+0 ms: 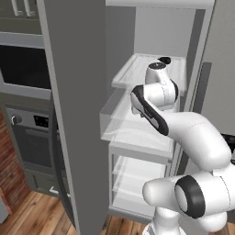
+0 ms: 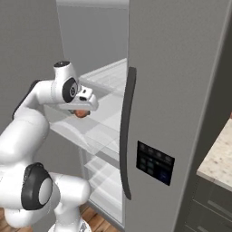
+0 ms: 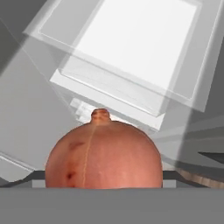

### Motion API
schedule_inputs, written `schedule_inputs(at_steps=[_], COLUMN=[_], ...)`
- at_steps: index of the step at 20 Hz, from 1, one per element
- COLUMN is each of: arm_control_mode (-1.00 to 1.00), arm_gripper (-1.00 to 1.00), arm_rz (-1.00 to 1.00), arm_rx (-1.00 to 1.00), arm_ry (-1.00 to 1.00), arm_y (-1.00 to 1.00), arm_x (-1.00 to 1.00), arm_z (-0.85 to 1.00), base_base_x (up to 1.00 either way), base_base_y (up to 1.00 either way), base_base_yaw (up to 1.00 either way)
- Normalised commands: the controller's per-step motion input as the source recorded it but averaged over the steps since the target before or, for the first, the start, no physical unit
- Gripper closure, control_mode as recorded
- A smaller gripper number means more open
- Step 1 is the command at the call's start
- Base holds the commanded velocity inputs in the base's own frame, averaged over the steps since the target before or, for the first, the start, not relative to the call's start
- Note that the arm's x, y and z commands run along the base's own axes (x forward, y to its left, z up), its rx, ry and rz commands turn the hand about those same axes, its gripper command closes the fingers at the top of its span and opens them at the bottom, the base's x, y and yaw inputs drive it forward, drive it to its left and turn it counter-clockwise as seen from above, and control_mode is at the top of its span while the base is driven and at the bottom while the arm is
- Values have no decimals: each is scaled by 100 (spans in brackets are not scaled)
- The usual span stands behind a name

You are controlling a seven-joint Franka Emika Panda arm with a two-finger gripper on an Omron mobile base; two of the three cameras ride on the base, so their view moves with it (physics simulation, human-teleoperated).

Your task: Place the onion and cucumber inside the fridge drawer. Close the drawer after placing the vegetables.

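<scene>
A simulated kitchen: a grey fridge (image 1: pixel 73 114) stands open, its door swung out to the left, with a wall oven (image 1: pixel 32 133) and brick wall beyond it on the far left and wood flooring below. In the right base view the fridge's other door (image 2: pixel 181 90) stays closed, bearing a long dark handle (image 2: pixel 127 131) and a small dark control panel (image 2: pixel 155 162), and a pale counter corner (image 2: pixel 219 156) shows at the far right.

The onion (image 3: pixel 104 153) sits between the jaws of the gripper (image 2: pixel 81 111), which are clasped around it and spread wide to fit its girth. In the hand view it looms close, reddish-brown and smooth, with a small stem nub on top and a few darker blotches on its left side. In the right base view it shows as a small reddish ball (image 2: pixel 81 113) just under the hand.

The onion hangs above the drawer (image 1: pixel 133 131), not touching it. The drawer is a clear, shallow box with pale edges, pulled out from the fridge across its width. The hand view looks down into it (image 3: pixel 131 57), and its pale floor looks bare.

Above the drawer is a white ribbed shelf (image 1: pixel 133 71); two more shelves (image 1: pixel 137 179) lie below it. The white arm (image 1: pixel 193 137) rises from the near right and bends over the drawer's right side.
</scene>
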Motion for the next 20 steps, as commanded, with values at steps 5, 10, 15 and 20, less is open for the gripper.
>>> schedule_inputs(at_steps=[5,10,15,20], arm_control_mode=[-100,-100,-100,-100], arm_gripper=[100,100,100,100], arm_rz=[0,-1,0,0], arm_rx=[0,1,4,0], arm_ry=[5,4,1,9], arm_y=[-2,-8,-10,0], arm_x=[-11,-28,-40,-1], arm_z=[-89,-63,-13,-31], base_base_x=[0,0,0,0], base_base_y=[0,0,0,0], base_base_yaw=[0,0,0,0])
